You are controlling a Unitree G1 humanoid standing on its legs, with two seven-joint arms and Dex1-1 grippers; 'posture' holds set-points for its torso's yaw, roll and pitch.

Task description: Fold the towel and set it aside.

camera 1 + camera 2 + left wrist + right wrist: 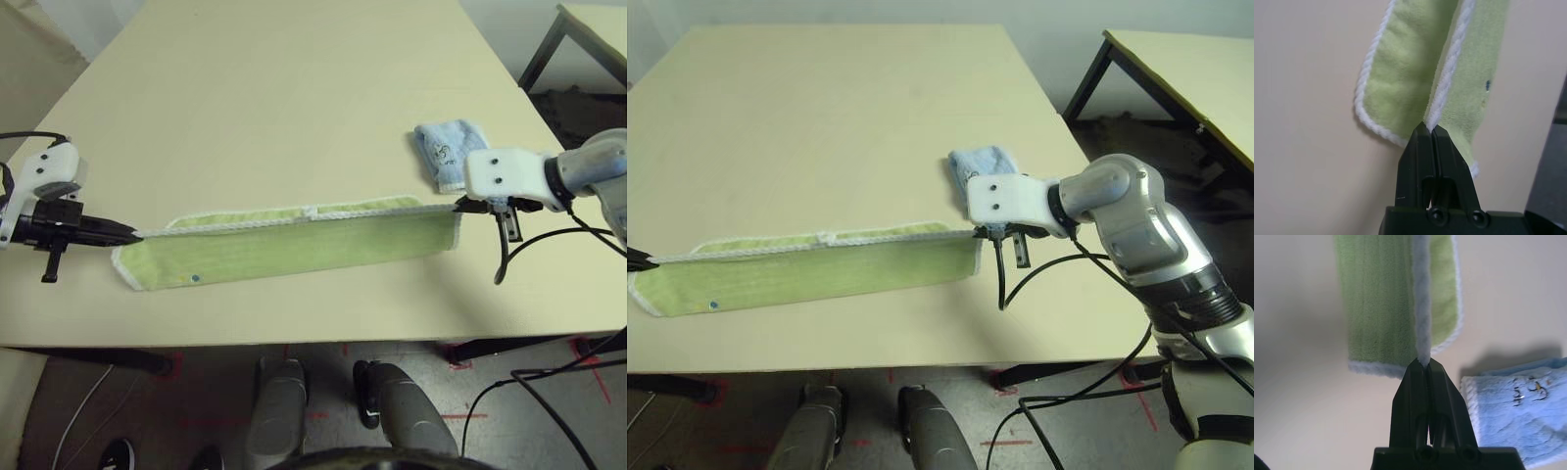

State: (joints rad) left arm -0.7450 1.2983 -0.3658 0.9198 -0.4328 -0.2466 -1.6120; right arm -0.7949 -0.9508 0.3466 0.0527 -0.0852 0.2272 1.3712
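Green towel [294, 247] stretched mid-fold
Left hand [132, 234] and right hand [462, 205] clench its corners; carry both evenly toward 12 o'clock, edges aligned, avoiding the blue towel [443, 152].

Cream table [294, 108]; second table [1205, 69] beyond, dark legs; red tape marks [593, 357] on floor.
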